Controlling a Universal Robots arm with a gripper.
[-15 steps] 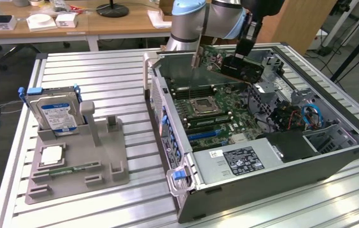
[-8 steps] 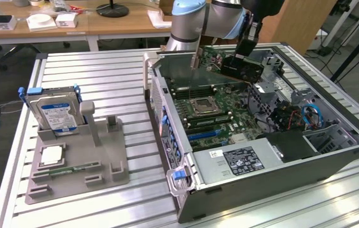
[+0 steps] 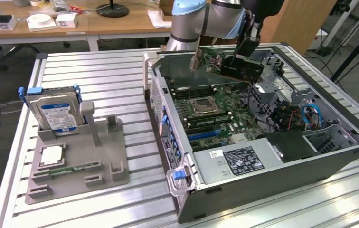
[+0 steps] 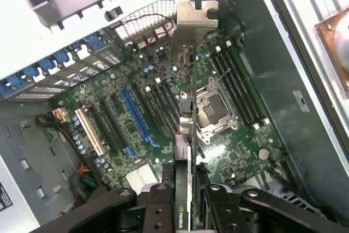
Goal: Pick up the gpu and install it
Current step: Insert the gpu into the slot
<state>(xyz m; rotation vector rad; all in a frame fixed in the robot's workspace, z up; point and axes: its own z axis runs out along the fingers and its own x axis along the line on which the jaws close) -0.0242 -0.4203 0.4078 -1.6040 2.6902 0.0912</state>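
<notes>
1. Slatted aluminium table (image 3: 103, 66): carries everything listed below.
2. Grey moulded plastic fixture tray (image 3: 107, 156), at the exterior view's left. A boxy silver hard drive with a blue-white label (image 3: 56, 114) stands upright in its rear slot. In front of it lie a small square silver processor chip (image 3: 51, 155) and a narrow green memory stick (image 3: 71, 169), each flat in its own recess.
3. Dark grey metal computer case (image 3: 274, 183), to the right of the tray. It lies on its side with the panel off and the interior exposed.
4. Green motherboard (image 3: 221, 111) inside the case, with a square silver processor socket (image 3: 203, 105) near its middle. A long blue expansion slot (image 4: 136, 115) is unoccupied.
5. Silver power supply box with a black label (image 3: 240, 161), in the near corner of the case.
6. Silver-and-blue robot arm (image 3: 198, 19), reaching in from behind the case.
7. Black gripper (image 3: 246, 50) (image 4: 186, 214): its fingers (image 4: 158, 211) are pinched on either face of the gpu.
8. The gpu (image 3: 230, 64) (image 4: 184, 151), a green circuit-board card with a black cooler and silver end bracket. It is held tilted above the case opening, over the rear part of the motherboard, and is not seated in any slot. It appears edge-on in the wrist view.
9. Blue cables (image 3: 309, 114), in the case's right-hand bay.
</notes>
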